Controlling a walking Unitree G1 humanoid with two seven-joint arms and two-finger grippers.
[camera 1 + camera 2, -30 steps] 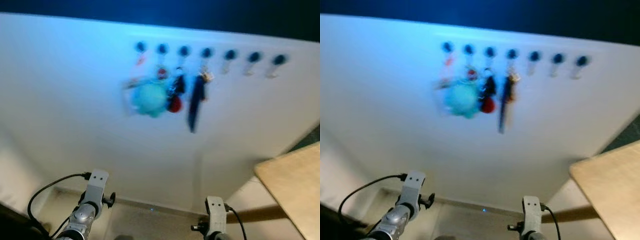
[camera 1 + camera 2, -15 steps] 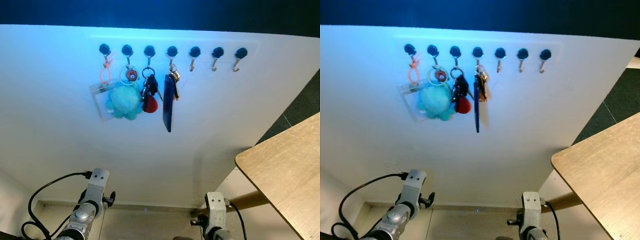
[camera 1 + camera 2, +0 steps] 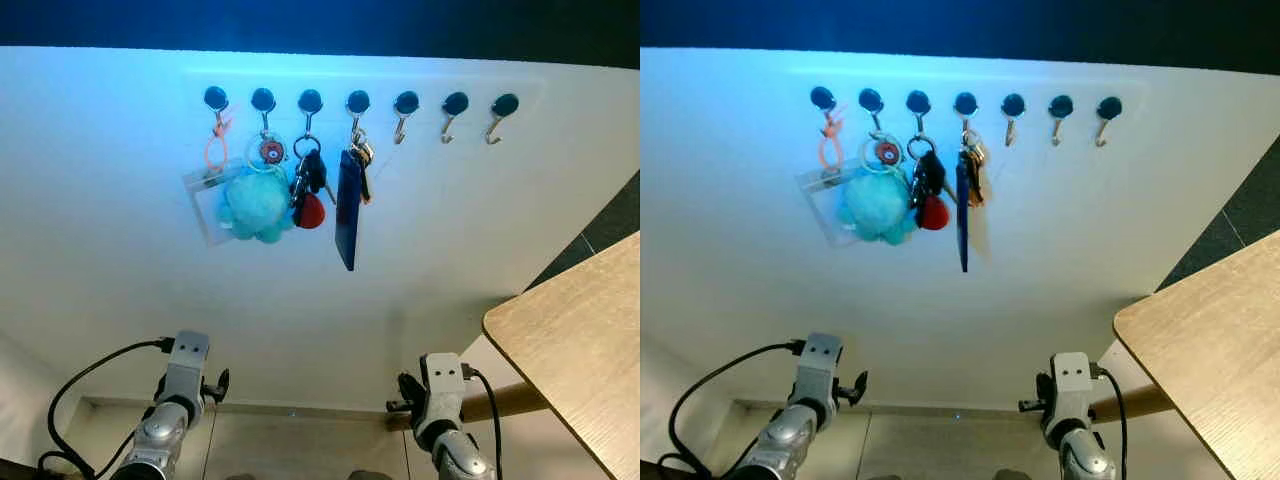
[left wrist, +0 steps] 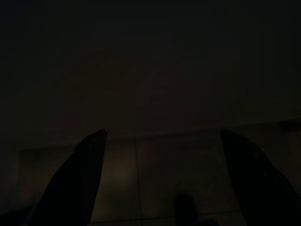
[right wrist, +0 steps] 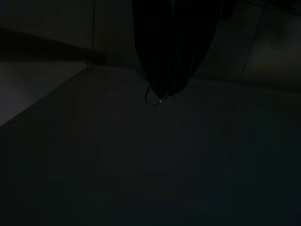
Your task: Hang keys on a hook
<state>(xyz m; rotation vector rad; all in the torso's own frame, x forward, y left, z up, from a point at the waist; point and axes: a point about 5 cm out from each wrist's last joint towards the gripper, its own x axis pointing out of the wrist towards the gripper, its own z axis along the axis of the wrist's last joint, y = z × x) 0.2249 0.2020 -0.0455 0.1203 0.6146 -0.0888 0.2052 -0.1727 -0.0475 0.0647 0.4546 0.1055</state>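
A row of black-capped metal hooks (image 3: 357,102) runs along the white wall (image 3: 120,250). The four on the left carry an orange loop with a clear card holder (image 3: 207,195), a teal plush keyring (image 3: 254,203), black and red keys (image 3: 309,190) and a blue tag with keys (image 3: 347,208). Three hooks on the right (image 3: 455,108) are bare. Both arms hang low below the hooks. My right gripper (image 5: 164,92) is shut, and a small metal key ring (image 5: 153,100) peeps out at its tip. My left gripper (image 4: 162,134) is open with nothing between its fingers.
The corner of a light wooden table (image 3: 580,340) juts in at the right, with its leg (image 3: 505,400) near my right arm (image 3: 440,385). Tiled floor (image 3: 300,445) meets the wall's foot below. My left arm (image 3: 180,380) trails a black cable.
The camera has swung and the blurred picture has sharpened, so the hooks sit a little differently in frame. My right wrist has come up slightly. Everything on the hooks hangs as before.
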